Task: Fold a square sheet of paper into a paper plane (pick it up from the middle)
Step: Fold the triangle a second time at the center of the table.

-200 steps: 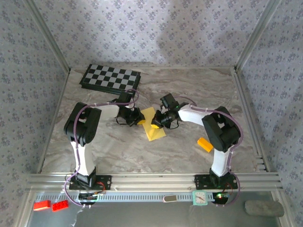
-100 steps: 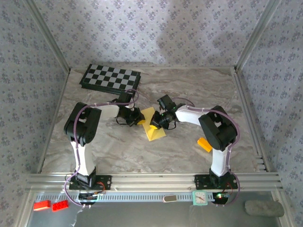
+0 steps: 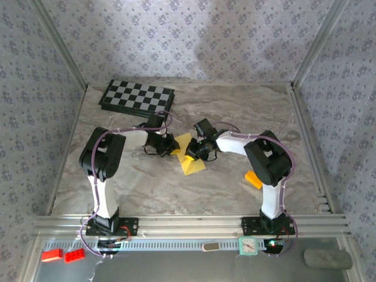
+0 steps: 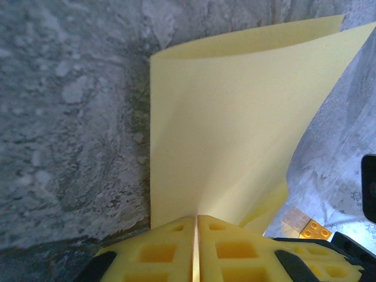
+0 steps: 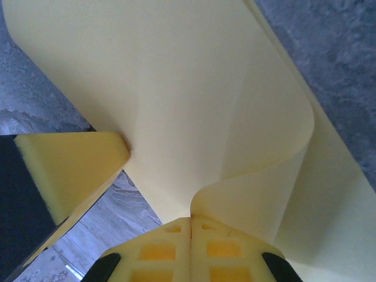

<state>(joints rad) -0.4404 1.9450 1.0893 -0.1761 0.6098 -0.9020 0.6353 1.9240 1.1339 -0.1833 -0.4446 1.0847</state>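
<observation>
The thin yellow square sheet of paper [image 3: 192, 163], curled softly and already creased near the middle of the tabletop [image 3: 235, 111], could tear or slip if the arms pulled apart, because the left gripper [image 4: 195, 220] and the right gripper [image 5: 191, 221] each pinched one edge.

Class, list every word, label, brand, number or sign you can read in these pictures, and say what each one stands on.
No readable text in any view.
Teal clock-like item on the front rail: any marks on its white face are too small to read.
Checkerboard: plain squares, no letters or numbers visible.
Square sheet of paper: blank yellow in both wrist views.
</observation>
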